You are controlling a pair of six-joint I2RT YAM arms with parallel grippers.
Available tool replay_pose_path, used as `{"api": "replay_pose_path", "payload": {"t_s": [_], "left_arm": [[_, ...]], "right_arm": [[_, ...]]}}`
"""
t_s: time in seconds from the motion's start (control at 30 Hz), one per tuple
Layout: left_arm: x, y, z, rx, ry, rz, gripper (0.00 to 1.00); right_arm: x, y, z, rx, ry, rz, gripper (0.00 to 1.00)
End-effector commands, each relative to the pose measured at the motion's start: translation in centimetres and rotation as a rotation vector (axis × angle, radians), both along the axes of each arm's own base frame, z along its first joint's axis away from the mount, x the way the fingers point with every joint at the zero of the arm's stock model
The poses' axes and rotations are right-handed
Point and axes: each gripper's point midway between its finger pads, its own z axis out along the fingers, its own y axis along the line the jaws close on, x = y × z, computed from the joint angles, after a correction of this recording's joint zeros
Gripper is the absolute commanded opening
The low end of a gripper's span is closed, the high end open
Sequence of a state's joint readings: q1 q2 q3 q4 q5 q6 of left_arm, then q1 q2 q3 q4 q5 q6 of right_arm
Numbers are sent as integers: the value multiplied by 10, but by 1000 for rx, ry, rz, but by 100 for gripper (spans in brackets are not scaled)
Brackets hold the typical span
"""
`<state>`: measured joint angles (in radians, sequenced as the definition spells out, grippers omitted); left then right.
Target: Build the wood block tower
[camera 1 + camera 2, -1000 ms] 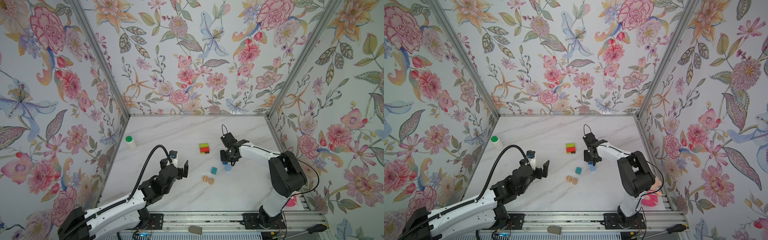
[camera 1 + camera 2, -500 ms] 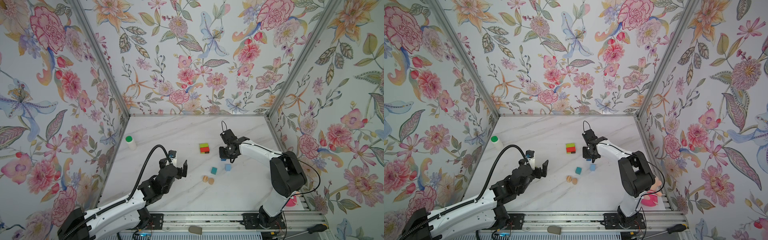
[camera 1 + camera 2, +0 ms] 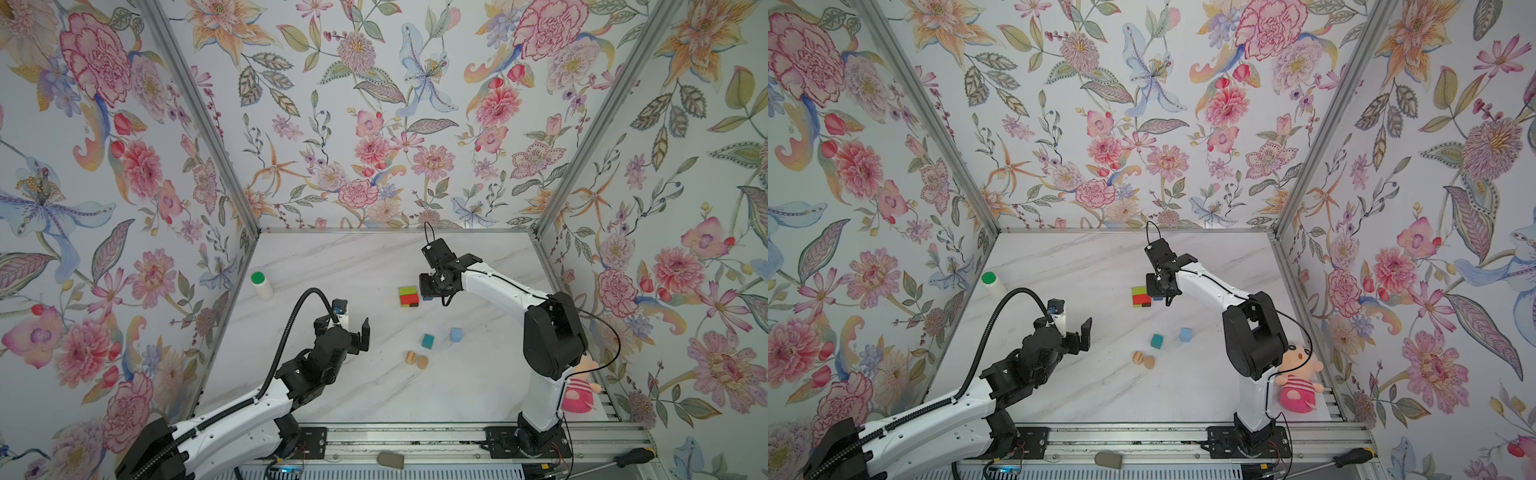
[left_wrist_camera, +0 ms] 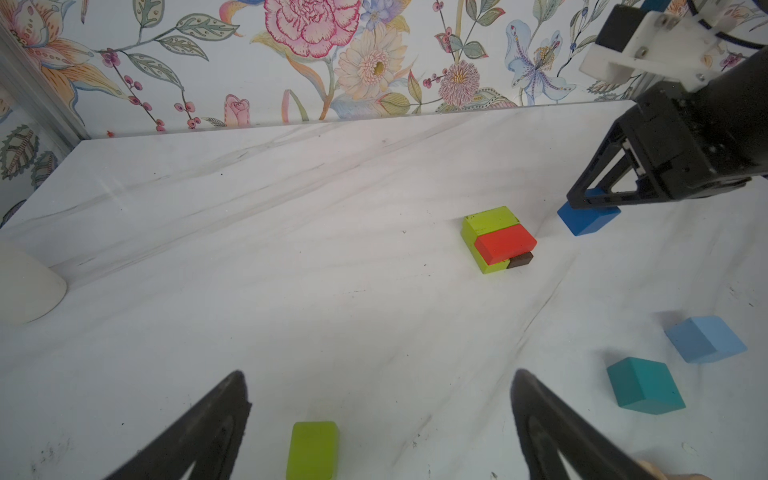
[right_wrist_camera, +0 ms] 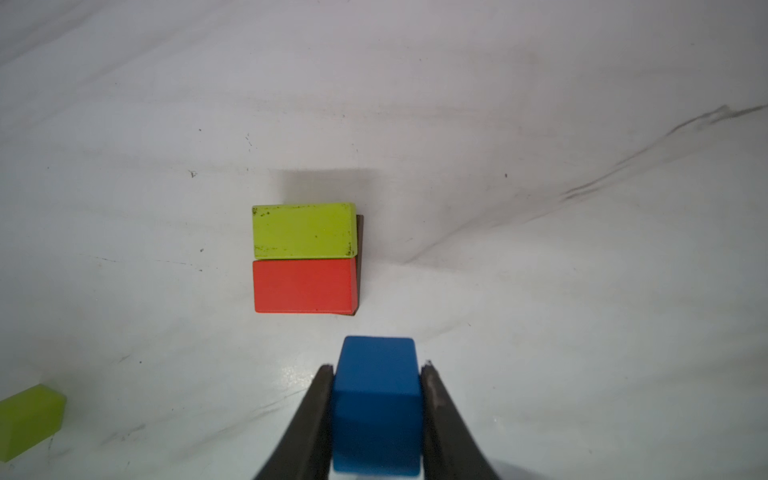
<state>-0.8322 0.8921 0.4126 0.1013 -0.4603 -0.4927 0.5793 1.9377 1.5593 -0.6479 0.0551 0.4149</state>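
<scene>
text: none readable | labels: none | brands: none | numbers: none

White bottle (image 3: 262,284) with green cap sits near the table's (image 3: 353,266) left edge; pink doll (image 3: 1298,384) slumped at the front right corner; screwdriver (image 3: 1352,457) lying by the front rail (image 3: 415,436).

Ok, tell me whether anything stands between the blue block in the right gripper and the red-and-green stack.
Nothing visible does. The right gripper is shut on the blue block beside the stack, only bare table between them; the stack's top is bare.
</scene>
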Motion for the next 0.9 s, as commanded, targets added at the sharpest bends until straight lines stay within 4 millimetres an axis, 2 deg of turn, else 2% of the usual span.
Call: {"api": "replay_pose_path", "payload": {"t_s": [0.0, 0.2, 0.43, 0.87], "left_arm": [[2, 2, -3, 11, 0, -3, 99], [5, 4, -1, 11, -3, -2, 99], [8, 4, -3, 14, 0, -5, 99], [13, 5, -9, 19, 13, 0, 99]], "right_arm": [[4, 11, -2, -51, 11, 39, 28], [17, 32, -5, -68, 6, 78, 28], [29, 49, -6, -84, -6, 117, 28], [41, 61, -18, -94, 14, 142, 29]]}}
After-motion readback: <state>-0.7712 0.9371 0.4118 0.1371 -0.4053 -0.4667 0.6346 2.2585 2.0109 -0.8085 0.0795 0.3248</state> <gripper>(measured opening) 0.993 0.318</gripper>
